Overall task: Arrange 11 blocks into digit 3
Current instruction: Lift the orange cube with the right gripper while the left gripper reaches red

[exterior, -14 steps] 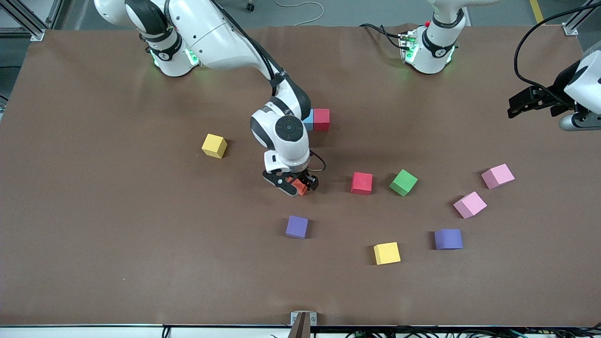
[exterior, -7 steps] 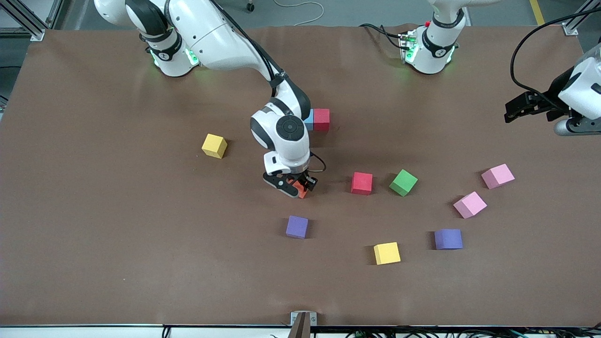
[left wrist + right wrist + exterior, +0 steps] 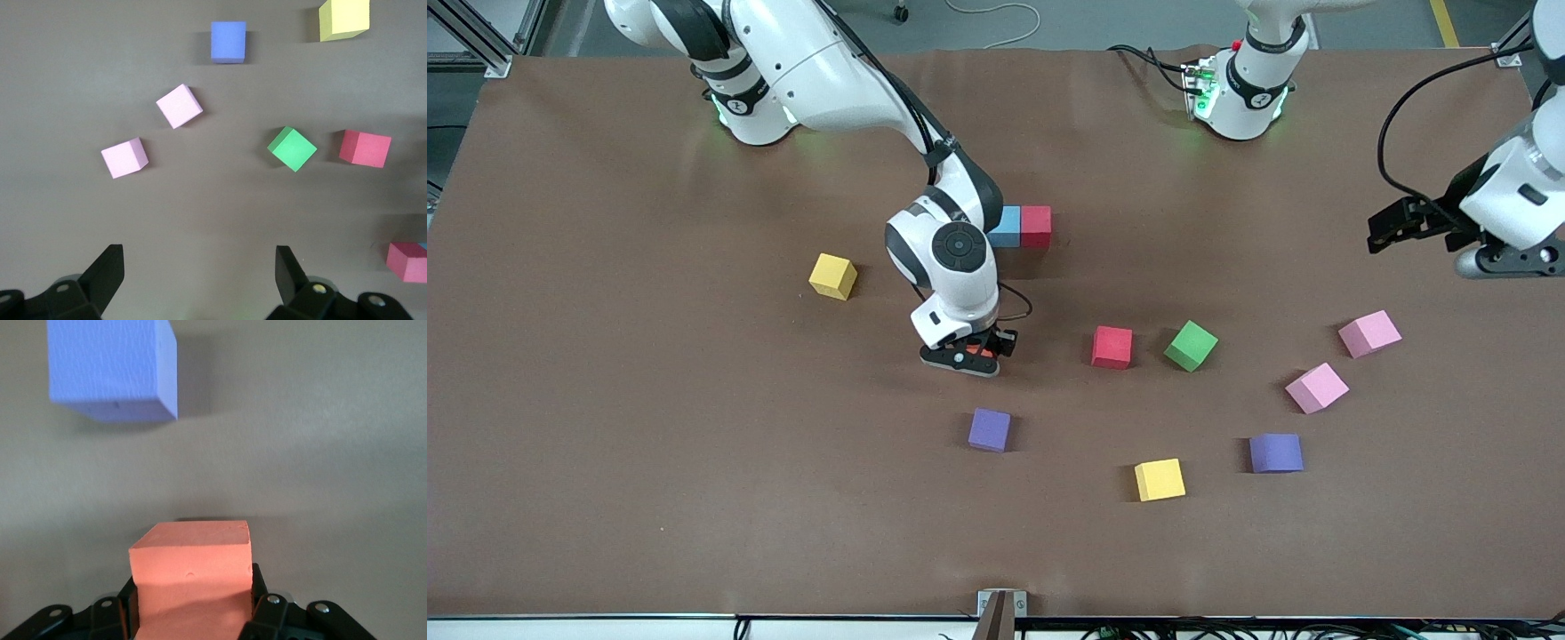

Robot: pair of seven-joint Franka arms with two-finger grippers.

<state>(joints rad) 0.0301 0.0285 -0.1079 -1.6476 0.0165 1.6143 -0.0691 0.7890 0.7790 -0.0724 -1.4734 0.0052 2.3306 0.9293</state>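
Risen slightly off the table, right gripper (image 3: pixel 971 354) is clenching 1 orange block (image 3: pixel 191 577); left gripper (image 3: pixel 193 277) is coming down, jaws spread, over pink blocks (image 3: pixel 179 105).

From the front view we look steeply down from high above the desk (image 3: pixel 605 444), facing the two robot bases at twelve o'clock, and we take in nearly the whole surface from well back.

In the left wrist view we look straight down from fairly high over the left arm's end of the desk, our own jaws at six o'clock. It shares with the front view the green block (image 3: pixel 292 149) (image 3: pixel 1190 345), the two pink blocks (image 3: pixel 179 105) (image 3: pixel 1316 388) and more.

In the right wrist view we sit very close to the desk, an orange block (image 3: pixel 191 577) filling six o'clock. A purple block (image 3: pixel 113 368) (image 3: pixel 990 429) at eleven o'clock also shows in the front view.
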